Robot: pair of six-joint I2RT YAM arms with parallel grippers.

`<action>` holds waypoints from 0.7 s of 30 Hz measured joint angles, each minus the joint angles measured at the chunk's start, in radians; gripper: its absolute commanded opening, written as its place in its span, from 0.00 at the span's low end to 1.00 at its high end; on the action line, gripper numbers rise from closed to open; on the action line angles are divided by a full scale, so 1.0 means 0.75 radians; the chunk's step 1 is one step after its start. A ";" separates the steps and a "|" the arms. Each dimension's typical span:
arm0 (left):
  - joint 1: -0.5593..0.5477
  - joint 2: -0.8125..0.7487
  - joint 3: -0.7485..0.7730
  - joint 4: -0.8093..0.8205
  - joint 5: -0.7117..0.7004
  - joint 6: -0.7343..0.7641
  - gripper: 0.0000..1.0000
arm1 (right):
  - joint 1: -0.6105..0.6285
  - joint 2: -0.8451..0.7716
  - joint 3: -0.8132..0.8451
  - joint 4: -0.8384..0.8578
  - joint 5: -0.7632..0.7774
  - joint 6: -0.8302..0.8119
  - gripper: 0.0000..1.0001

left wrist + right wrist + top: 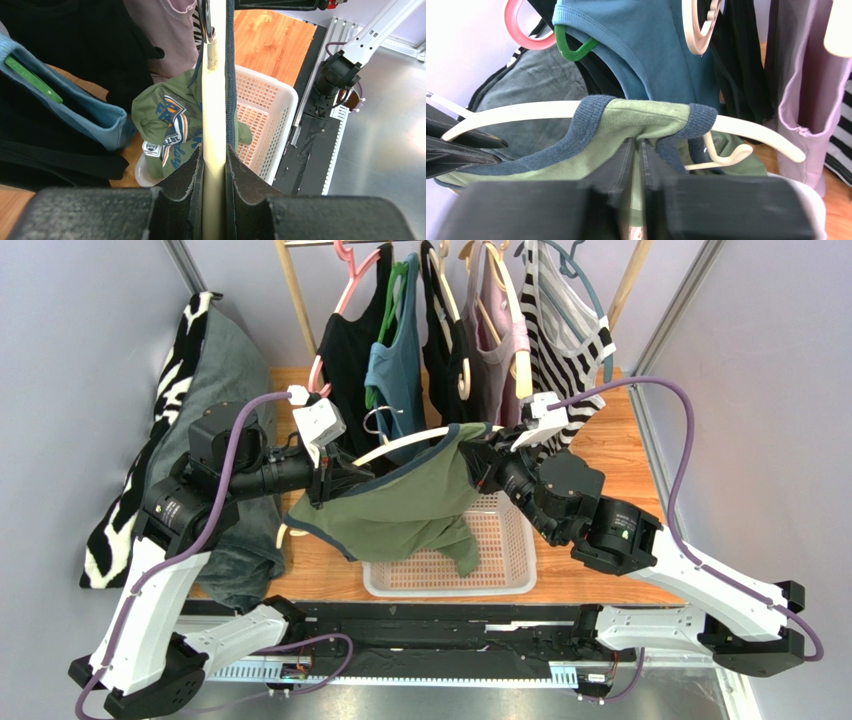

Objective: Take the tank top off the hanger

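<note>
My left jaws are clenched on the cream hanger [214,100], its flat arm pinched edge-on between them. My right jaws are pressed together on the green tank top [646,117], nipping the fabric just below the navy-trimmed strap that loops over the hanger's arm. The tank top is still on the hanger, spread between my two arms. Its body sags down, and the printed front is bunched over the white basket [265,100]. The basket sits on the wooden surface [610,435]. Other garments hang just behind the hanger: a blue top [661,45] on a green hanger [573,50], a lilac one [806,75] and a striped one [560,330]. A heap of grey and zebra-print cloth [215,360] lies off to my left.
</note>
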 measured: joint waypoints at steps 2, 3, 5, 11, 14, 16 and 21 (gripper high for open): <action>0.000 0.000 0.000 0.000 -0.001 0.000 0.00 | -0.002 -0.004 -0.002 0.006 -0.001 0.001 0.00; 0.000 0.000 0.000 0.000 -0.001 0.001 0.00 | -0.003 -0.007 -0.007 0.010 -0.001 0.005 0.00; 0.000 0.000 0.000 0.000 -0.001 0.001 0.00 | -0.006 -0.018 -0.019 0.011 0.000 0.008 0.00; 0.000 0.000 0.000 0.001 -0.001 0.003 0.00 | -0.013 -0.089 -0.057 0.004 0.042 0.003 0.00; 0.000 0.000 0.000 0.001 -0.001 0.006 0.00 | -0.051 -0.160 -0.087 -0.007 0.077 0.005 0.00; 0.000 0.000 0.000 -0.004 -0.001 0.010 0.00 | -0.107 -0.223 -0.115 -0.019 0.093 0.009 0.00; -0.001 0.000 0.001 -0.020 -0.001 0.020 0.00 | -0.301 -0.347 -0.154 -0.080 0.099 0.060 0.00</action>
